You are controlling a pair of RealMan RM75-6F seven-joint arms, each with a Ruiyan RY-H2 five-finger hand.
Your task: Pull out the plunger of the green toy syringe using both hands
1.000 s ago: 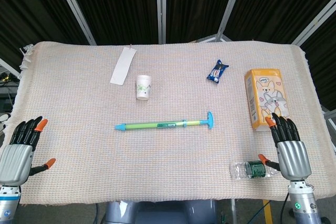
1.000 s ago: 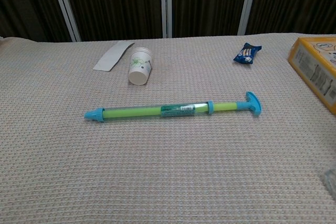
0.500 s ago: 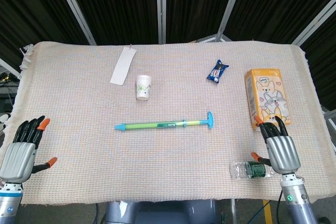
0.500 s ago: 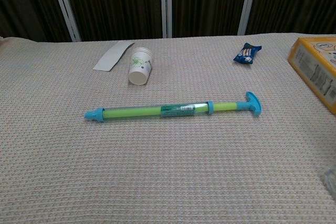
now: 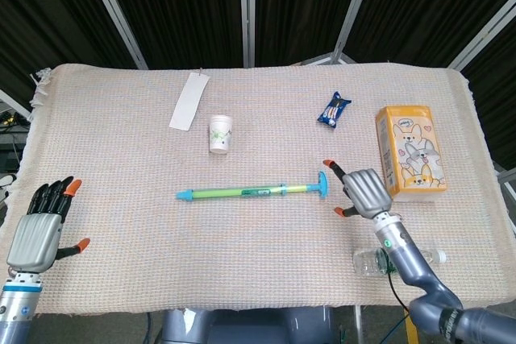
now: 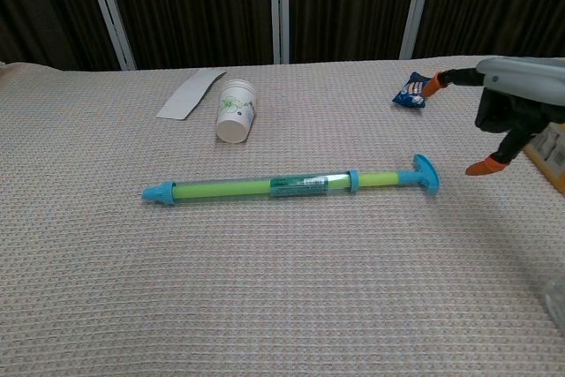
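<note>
The green toy syringe [image 5: 242, 192] [image 6: 265, 187] lies flat across the middle of the cloth, blue tip to the left, blue T-handle of the plunger [image 5: 322, 184] [image 6: 426, 174] to the right. My right hand [image 5: 360, 191] [image 6: 512, 103] hovers just right of the T-handle, fingers spread, holding nothing and not touching it. My left hand [image 5: 44, 223] is at the table's front left edge, far from the syringe, fingers apart and empty; the chest view does not show it.
A small white cup [image 5: 219, 134] lies behind the syringe, a white paper strip [image 5: 189, 101] further back. A blue snack packet [image 5: 333, 109] and an orange tissue box [image 5: 408, 151] stand at the right. A clear bottle [image 5: 387, 260] lies near the front right edge.
My right hand has swung from the front right edge leftwards and forwards, over the bottle, to just beside the plunger handle. The left hand sank slightly. The syringe has not moved.
</note>
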